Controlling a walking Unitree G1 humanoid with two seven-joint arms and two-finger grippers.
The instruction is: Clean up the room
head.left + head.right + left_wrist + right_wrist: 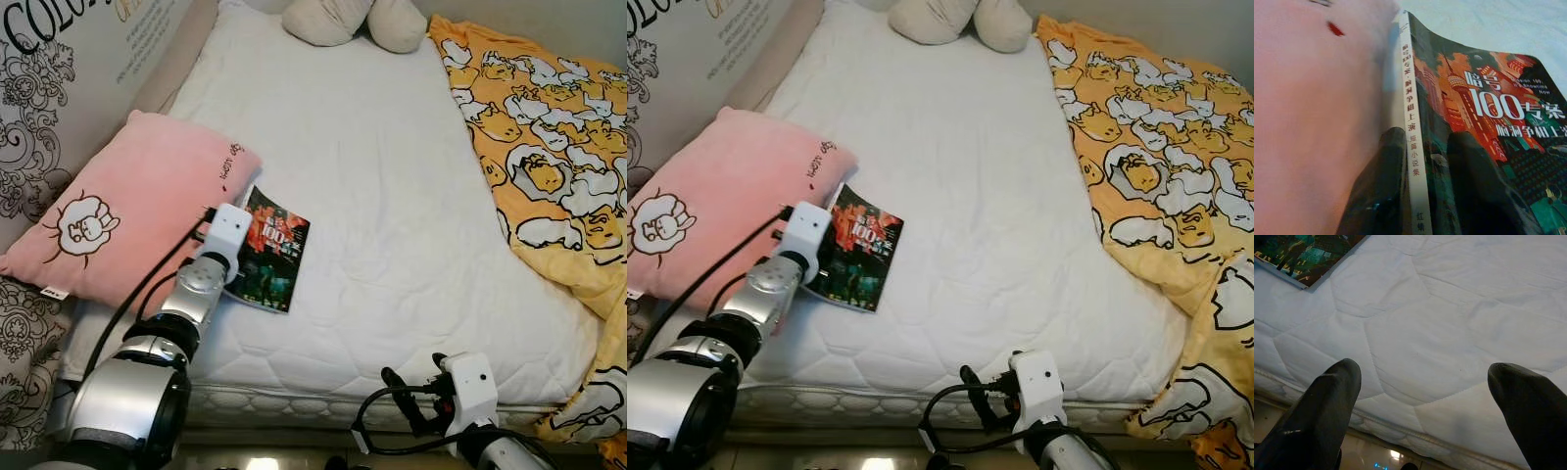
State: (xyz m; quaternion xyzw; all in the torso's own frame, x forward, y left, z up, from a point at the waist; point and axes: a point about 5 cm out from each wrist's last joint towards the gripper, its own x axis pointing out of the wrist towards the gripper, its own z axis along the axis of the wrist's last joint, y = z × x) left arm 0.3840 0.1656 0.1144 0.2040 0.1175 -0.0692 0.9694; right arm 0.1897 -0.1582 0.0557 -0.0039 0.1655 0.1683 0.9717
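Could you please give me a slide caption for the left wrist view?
Left gripper straddling the white spine of a dark paperback book beside a pink pillow.

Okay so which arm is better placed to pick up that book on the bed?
Left. The left gripper is already at the book beside the pink pillow, fingers straddling its spine edge. The right gripper hangs open at the mattress foot edge, apart from the book.

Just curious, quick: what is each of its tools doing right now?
Left tool: fingers astride the book's spine, grip uncertain.
Right tool: open, holding nothing.
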